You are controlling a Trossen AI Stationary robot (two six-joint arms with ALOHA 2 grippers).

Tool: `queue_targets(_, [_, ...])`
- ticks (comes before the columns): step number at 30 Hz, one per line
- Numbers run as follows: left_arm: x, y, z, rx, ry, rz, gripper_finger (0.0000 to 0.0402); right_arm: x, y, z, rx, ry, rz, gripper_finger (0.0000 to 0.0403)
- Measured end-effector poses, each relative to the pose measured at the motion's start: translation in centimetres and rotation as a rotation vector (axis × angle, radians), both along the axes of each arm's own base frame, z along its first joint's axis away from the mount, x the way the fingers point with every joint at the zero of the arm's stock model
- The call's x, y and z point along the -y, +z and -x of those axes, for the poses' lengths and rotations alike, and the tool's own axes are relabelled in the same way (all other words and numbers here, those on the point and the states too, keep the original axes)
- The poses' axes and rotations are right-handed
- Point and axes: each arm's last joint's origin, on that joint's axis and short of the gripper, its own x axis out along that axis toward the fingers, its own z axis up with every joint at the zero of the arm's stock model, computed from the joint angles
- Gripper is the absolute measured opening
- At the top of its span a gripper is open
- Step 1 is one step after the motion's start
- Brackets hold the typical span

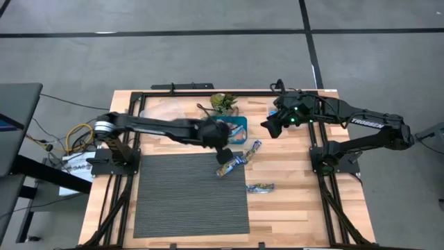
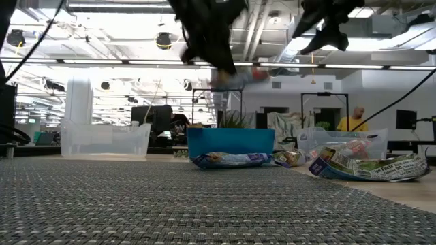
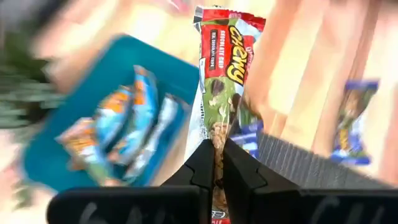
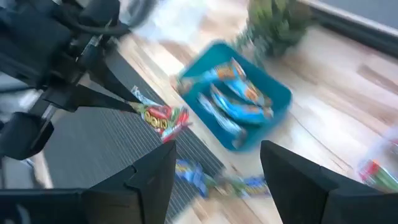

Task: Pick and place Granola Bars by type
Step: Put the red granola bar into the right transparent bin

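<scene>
My left gripper (image 3: 219,163) is shut on a green-and-red "Chewy" granola bar (image 3: 222,74) and hangs above the mat's far edge, just near of the teal tray (image 1: 239,129). The right wrist view shows that bar (image 4: 163,118) in the air below the left fingers. Several blue bars (image 3: 127,127) lie in the teal tray. One more bar lies on the mat's far right corner and another runs on from it onto the wood, and a blue one (image 1: 261,187) lies right of the mat. My right gripper (image 4: 217,171) is open and hovers right of the tray. My left gripper pinches the Chewy bar partway along between the two shut fingers. The bar lies across the fingertips, at an angle to the fingers' line. It is lifted clear of the table, as the low view (image 2: 235,77) shows.
A small green plant figure (image 1: 223,103) stands beyond the tray. A clear bin (image 2: 102,139) sits at the far left and another (image 2: 334,141) at the far right. A grey ribbed mat (image 1: 191,194) covers the near middle of the wooden table (image 1: 298,208).
</scene>
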Motion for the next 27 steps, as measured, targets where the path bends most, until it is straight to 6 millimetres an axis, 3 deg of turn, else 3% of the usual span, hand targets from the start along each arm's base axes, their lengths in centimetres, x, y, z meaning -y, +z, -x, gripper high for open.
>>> queue_targets(4, [-1.0,3.8,1.3,0.133,0.079,-0.040,0.0005,0.1,0.9,-0.8,0.133,0.005,-0.025,0.0224])
queue_targets(10, [-1.6,6.9,2.2,0.221,0.082,-0.095,0.0006,0.5,1.0,-3.4,0.266,0.083,-0.123,0.0224])
queue_targets(18, [-1.0,7.2,2.2,0.231,0.057,-0.107,0.0006,1.3,-0.2,-7.2,0.360,0.119,-0.166,0.0224])
queue_targets(27, [-0.1,7.4,2.0,0.254,0.036,-0.106,0.0006,1.7,-1.2,-8.9,0.384,0.142,-0.169,0.0214])
